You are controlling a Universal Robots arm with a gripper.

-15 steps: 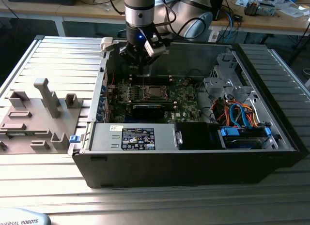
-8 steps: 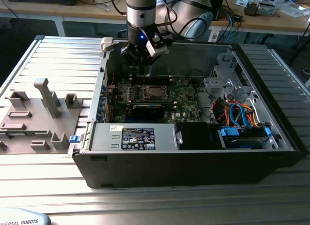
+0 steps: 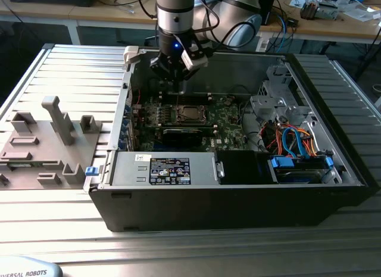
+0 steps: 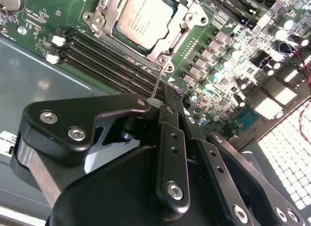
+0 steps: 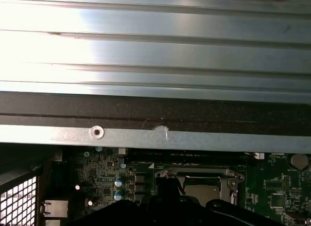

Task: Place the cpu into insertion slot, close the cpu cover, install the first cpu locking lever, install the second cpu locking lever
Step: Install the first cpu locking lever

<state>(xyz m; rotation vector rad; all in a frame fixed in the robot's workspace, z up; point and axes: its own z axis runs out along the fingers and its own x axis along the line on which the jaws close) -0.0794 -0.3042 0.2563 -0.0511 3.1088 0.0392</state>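
One gripper (image 3: 174,71), upper centre of the exterior view, above the green board (image 3: 229,119); fingers (image 4: 171,120) pressed together around one thin wire lever (image 4: 156,84) | one cpu (image 4: 146,16) seated in the insertion slot (image 4: 127,37), upper centre of the second wrist view | one cpu cover (image 4: 190,18) down around it

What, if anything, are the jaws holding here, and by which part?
The gripper is shut on a thin lever, held at its free end. The lever's other end reaches the corner of the cover over the cpu.
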